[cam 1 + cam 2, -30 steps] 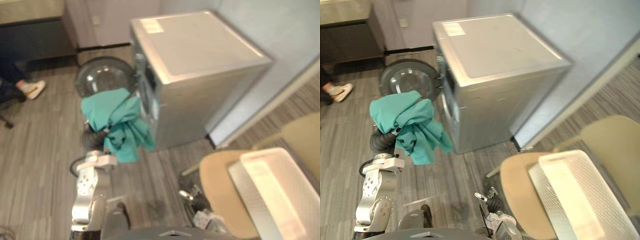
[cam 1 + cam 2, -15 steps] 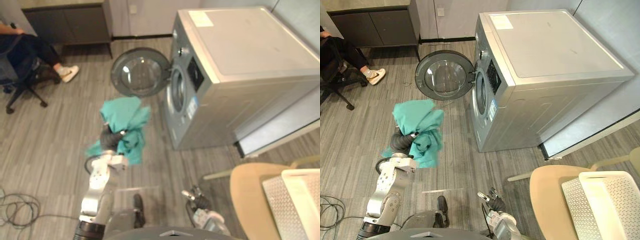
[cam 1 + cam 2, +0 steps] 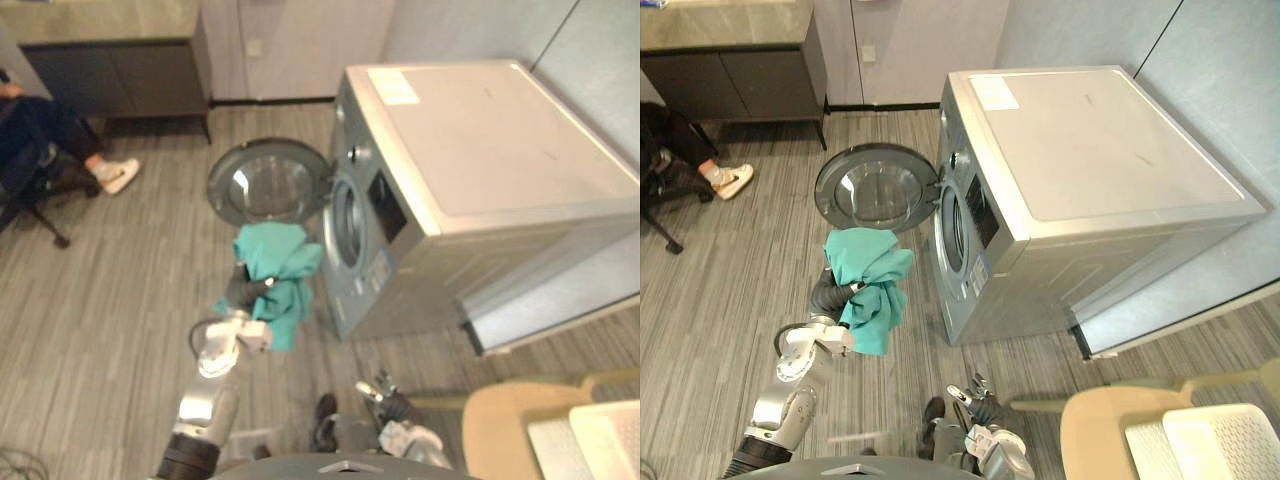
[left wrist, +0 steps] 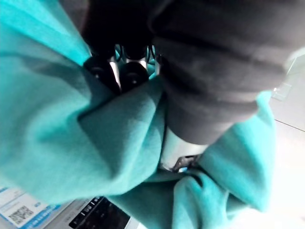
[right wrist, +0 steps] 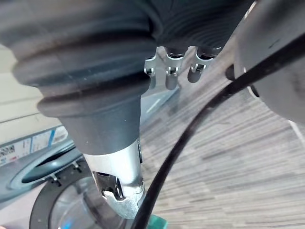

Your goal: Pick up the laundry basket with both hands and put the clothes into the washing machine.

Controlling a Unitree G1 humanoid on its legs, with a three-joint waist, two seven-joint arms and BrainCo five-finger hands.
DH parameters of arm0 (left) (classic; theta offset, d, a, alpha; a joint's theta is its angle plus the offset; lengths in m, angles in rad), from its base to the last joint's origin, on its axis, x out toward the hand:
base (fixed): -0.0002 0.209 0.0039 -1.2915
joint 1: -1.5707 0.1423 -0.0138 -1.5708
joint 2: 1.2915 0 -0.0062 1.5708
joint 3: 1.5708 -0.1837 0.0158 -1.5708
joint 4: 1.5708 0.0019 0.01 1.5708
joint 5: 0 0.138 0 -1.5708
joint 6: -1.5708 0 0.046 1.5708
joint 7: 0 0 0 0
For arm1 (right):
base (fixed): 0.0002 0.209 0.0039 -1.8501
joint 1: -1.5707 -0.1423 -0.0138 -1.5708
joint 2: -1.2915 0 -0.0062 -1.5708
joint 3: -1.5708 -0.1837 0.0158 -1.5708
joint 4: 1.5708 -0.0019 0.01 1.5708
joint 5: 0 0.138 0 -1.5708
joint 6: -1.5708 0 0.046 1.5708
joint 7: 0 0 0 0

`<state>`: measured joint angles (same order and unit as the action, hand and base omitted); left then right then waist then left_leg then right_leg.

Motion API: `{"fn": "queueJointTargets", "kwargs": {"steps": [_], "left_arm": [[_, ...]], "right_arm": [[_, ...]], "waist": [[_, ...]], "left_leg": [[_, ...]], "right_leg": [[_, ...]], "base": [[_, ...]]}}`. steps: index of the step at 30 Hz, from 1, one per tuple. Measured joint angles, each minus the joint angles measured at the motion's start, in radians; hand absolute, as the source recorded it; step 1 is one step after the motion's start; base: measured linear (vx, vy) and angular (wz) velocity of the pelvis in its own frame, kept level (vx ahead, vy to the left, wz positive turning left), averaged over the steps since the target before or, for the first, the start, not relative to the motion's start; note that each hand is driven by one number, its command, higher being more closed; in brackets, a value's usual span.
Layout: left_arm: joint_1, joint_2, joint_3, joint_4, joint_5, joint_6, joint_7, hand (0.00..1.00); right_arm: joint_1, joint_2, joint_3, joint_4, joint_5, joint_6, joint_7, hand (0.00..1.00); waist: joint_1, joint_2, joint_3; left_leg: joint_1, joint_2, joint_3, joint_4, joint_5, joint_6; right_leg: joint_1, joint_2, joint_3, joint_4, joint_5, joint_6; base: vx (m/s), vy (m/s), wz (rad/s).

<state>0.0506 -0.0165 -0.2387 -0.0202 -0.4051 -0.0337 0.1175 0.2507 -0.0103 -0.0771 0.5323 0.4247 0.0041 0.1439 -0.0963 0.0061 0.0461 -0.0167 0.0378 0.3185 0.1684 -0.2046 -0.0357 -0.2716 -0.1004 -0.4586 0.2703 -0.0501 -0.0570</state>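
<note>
My left hand (image 3: 243,292) is clenched on the teal garment (image 3: 278,262). In its wrist view the dark-tipped fingers (image 4: 101,71) are curled down into the folds and cloth is bunched over them and round the ribbed cover. The garment is held up off the floor, just in front of the washing machine (image 3: 480,170). Its upper folds are level with the drum opening (image 3: 345,222) and close beside it, and the rest hangs down along the machine's front panel. I cannot tell whether the cloth touches the panel, but none of it is inside the drum. My hand sits on the side of the garment away from the machine.

The round door (image 3: 268,186) is swung fully open, standing out from the machine's front on the far side of the garment.

My right hand (image 3: 980,400) is low, off the machine's near front corner and well apart from it. Its fingers are loose and spread, with nothing in them.

The white laundry basket (image 3: 1220,440) rests on a beige chair (image 3: 1095,435) beyond the machine's near side, away from both hands.

Well out from the machine's front, past the open door, a person's leg and pale shoe (image 3: 730,180) show by a dark cabinet (image 3: 740,70).
</note>
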Motion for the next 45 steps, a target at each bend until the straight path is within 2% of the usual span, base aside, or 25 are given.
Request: {"fn": "queueJointTargets", "kwargs": {"steps": [2,3,5,6,7,10,14,17,18,19,20,21,22,25,28,30,32,33,34,35,36,38,41,43,45], "left_arm": [[0.004,-0.037,0.001,0.002,0.011,0.002,-0.01,1.0],[0.017,-0.044,0.001,0.007,0.016,0.005,-0.017,1.0],[0.04,-0.044,0.004,0.01,0.016,0.005,-0.017,1.0],[0.055,-0.044,0.021,0.01,0.016,0.005,-0.017,1.0],[0.063,-0.045,0.034,0.014,0.017,0.005,-0.015,1.0],[0.062,-0.045,0.069,0.058,0.019,0.007,-0.009,1.0],[0.081,-0.039,0.093,0.133,0.022,0.015,0.005,1.0],[0.102,-0.039,0.146,0.197,0.036,0.018,0.013,1.0],[0.102,-0.04,0.16,0.213,0.036,0.018,0.013,1.0],[0.102,-0.041,0.175,0.245,0.037,0.018,0.02,1.0],[0.102,-0.042,0.175,0.269,0.037,0.017,0.024,1.0],[0.096,-0.032,0.18,0.285,0.036,0.017,0.026,1.0],[0.07,-0.008,0.196,0.317,0.036,0.017,0.033,1.0],[0.072,0.029,0.19,0.32,0.036,0.017,0.044,1.0],[0.069,0.029,0.161,0.313,0.036,0.009,0.043,1.0],[0.051,0.036,0.109,0.31,0.036,0.009,0.03,1.0],[0.039,0.035,0.079,0.309,0.036,0.01,0.021,1.0],[0.031,0.034,0.07,0.31,0.036,0.01,0.018,1.0],[0.019,0.032,0.071,0.313,0.035,0.01,0.018,1.0],[0.014,0.025,0.081,0.317,0.034,0.011,0.017,1.0],[0.013,0.023,0.085,0.322,0.034,0.012,0.018,1.0],[0.015,0.018,0.109,0.324,0.013,0.014,0.021,1.0],[-0.05,0.009,0.128,0.365,-0.007,0.013,0.023,1.0],[-0.093,-0.003,0.13,0.406,-0.018,0.015,0.032,1.0],[-0.142,-0.043,0.106,0.44,-0.036,0.014,0.059,1.0]], "right_arm": [[0.007,-0.008,-0.002,-0.005,0.0,0.001,-0.001,0.0],[0.021,-0.008,-0.002,-0.007,-0.001,0.001,-0.003,0.0],[0.039,-0.011,0.0,-0.014,-0.001,0.001,-0.012,0.0],[0.054,-0.019,0.011,-0.026,-0.001,0.0,-0.022,0.0],[0.058,-0.027,0.022,-0.032,-0.001,0.001,-0.025,0.0],[0.058,-0.024,0.027,-0.04,-0.018,0.005,-0.025,0.0],[0.03,-0.027,0.035,0.048,-0.079,0.007,-0.026,0.0],[-0.013,-0.04,0.015,0.17,-0.081,0.002,-0.025,0.0],[-0.024,-0.041,0.003,0.195,-0.081,0.0,-0.027,0.0],[-0.031,-0.044,-0.021,0.222,-0.081,0.0,-0.038,0.0],[-0.036,-0.064,-0.036,0.234,-0.08,-0.002,-0.045,0.0],[-0.044,-0.058,-0.041,0.243,-0.079,0.002,-0.049,0.0],[-0.053,-0.031,-0.049,0.264,-0.079,-0.002,-0.055,0.0],[-0.057,-0.011,-0.057,0.266,-0.077,-0.008,-0.059,0.0],[-0.071,-0.034,-0.052,0.268,-0.075,-0.011,-0.062,0.0],[-0.092,-0.061,-0.054,0.268,-0.073,-0.025,-0.067,0.0],[-0.111,-0.067,-0.054,0.27,-0.073,-0.027,-0.069,0.0],[-0.125,-0.068,-0.051,0.27,-0.073,-0.027,-0.069,0.0],[-0.152,-0.071,-0.045,0.271,-0.073,-0.027,-0.069,0.0],[-0.172,-0.08,-0.042,0.271,-0.074,-0.03,-0.075,0.0],[-0.182,-0.08,-0.041,0.271,-0.074,-0.028,-0.081,0.0],[-0.197,-0.083,-0.008,0.27,-0.074,-0.03,-0.09,0.0],[-0.215,-0.085,0.017,0.251,-0.074,-0.029,-0.091,0.0],[-0.21,-0.096,0.029,0.223,-0.069,-0.027,-0.09,0.0],[-0.167,-0.117,0.052,0.179,-0.039,-0.03,-0.091,0.0]], "waist": [[-0.011,0.011,0.005],[-0.012,0.006,0.014],[0.002,0.01,0.015],[0.026,0.013,0.012],[0.043,0.022,0.005],[0.05,0.014,0.007],[0.057,-0.01,-0.003],[0.05,-0.023,-0.014],[0.045,-0.021,-0.015],[0.04,0.003,-0.026],[0.036,0.022,-0.029],[0.028,0.018,-0.032],[0.008,-0.009,-0.026],[0.014,-0.03,-0.025],[0.01,-0.008,-0.03],[-0.004,0.024,-0.021],[-0.014,0.031,-0.016],[-0.016,0.034,-0.015],[-0.013,0.045,-0.01],[-0.014,0.059,0.006],[-0.014,0.055,0.008],[-0.005,0.069,0.029],[-0.016,0.087,0.044],[-0.019,0.104,0.055],[-0.039,0.096,0.074]], "left_leg": [[-0.008,0.051,0.04,0.107,-0.035,-0.026],[-0.049,0.125,0.061,0.346,-0.053,-0.038],[-0.095,0.217,0.074,0.613,0.007,-0.01],[-0.143,0.285,0.076,0.785,0.081,0.005],[-0.191,0.33,0.08,0.912,0.084,0.004],[-0.252,0.388,0.134,0.944,0.049,0.02],[-0.243,0.347,0.078,0.619,0.014,0.038],[-0.24,0.27,-0.106,0.282,0.035,0.003],[-0.232,0.257,-0.137,0.21,0.06,0.005],[-0.2,0.229,-0.197,0.049,0.171,0.031],[-0.189,0.219,-0.234,-0.003,0.286,-0.019],[-0.192,0.199,-0.24,0.001,0.26,-0.083],[-0.2,0.158,-0.228,0.007,0.227,-0.116],[-0.209,0.112,-0.159,0.088,0.151,-0.081],[-0.294,0.121,-0.076,0.294,0.006,-0.063],[-0.356,0.13,-0.021,0.376,-0.053,-0.042],[-0.377,0.13,0.025,0.394,-0.076,-0.028],[-0.382,0.136,0.049,0.386,-0.081,-0.021],[-0.372,0.153,0.111,0.348,-0.076,-0.011],[-0.348,0.168,0.167,0.319,-0.057,0.004],[-0.326,0.167,0.196,0.296,-0.051,0.006],[-0.218,0.169,0.314,0.211,-0.038,0.009],[-0.141,0.169,0.396,0.128,-0.02,-0.02],[-0.118,0.165,0.392,0.093,-0.002,-0.03],[-0.043,0.158,0.352,0.08,0.057,-0.022]], "right_leg": [[0.043,0.021,-0.021,0.004,-0.042,0.001],[0.123,0.045,-0.035,-0.008,-0.075,0.002],[0.197,0.078,-0.017,-0.016,-0.105,-0.005],[0.229,0.1,0.022,-0.015,-0.124,-0.016],[0.242,0.109,0.064,-0.014,-0.136,-0.021],[0.255,0.086,0.17,-0.033,-0.138,-0.013],[0.244,0.028,0.303,-0.055,-0.133,0.036],[0.233,-0.037,0.398,-0.077,-0.107,0.099],[0.232,-0.048,0.407,-0.077,-0.104,0.108],[0.233,-0.068,0.428,-0.082,-0.101,0.151],[0.235,-0.076,0.45,-0.1,-0.111,0.218],[0.237,-0.099,0.454,-0.11,-0.119,0.241],[0.23,-0.147,0.454,-0.111,-0.121,0.245],[0.207,-0.174,0.472,-0.116,-0.08,0.269],[0.163,-0.209,0.552,-0.15,-0.079,0.312],[0.092,-0.22,0.616,-0.161,-0.062,0.288],[0.047,-0.231,0.645,-0.174,-0.027,0.23],[0.008,-0.231,0.631,-0.17,0.025,0.201],[-0.054,-0.218,0.533,-0.169,0.129,0.141],[-0.093,-0.218,0.419,-0.1,0.106,0.099],[-0.122,-0.223,0.333,-0.026,0.071,0.086],[-0.146,-0.223,0.033,0.122,-0.035,0.028],[-0.145,-0.126,-0.054,0.126,-0.104,0.023],[-0.113,-0.115,-0.054,0.107,-0.071,0.066],[-0.113,-0.147,-0.067,0.274,-0.115,0.044]], "base": [[0.37,-0.168,0.35],[0.35,-0.193,0.11],[0.32,-0.153,-0.38],[0.28,-0.059,-1.03],[0.3,-0.006,-1.09],[0.23,0.076,-0.94],[0.21,0.198,-0.95],[0.23,0.357,-0.85],[0.26,0.557,-0.67],[0.22,0.541,-0.62],[0.21,0.544,-0.52],[0.18,0.517,-0.21],[0.11,0.36,0.08],[0.05,0.331,-0.38],[-0.07,0.265,-0.92],[-0.06,0.221,-0.73],[-0.02,0.212,-0.75],[0.02,0.173,-1.14],[0.06,0.199,-1.35],[0.07,0.163,-1.33],[0.12,0.166,-1.32],[0.15,0.144,-1.5],[0.18,0.006,-0.95],[0.27,-0.132,-0.24],[0.26,-0.176,0.2]]}}
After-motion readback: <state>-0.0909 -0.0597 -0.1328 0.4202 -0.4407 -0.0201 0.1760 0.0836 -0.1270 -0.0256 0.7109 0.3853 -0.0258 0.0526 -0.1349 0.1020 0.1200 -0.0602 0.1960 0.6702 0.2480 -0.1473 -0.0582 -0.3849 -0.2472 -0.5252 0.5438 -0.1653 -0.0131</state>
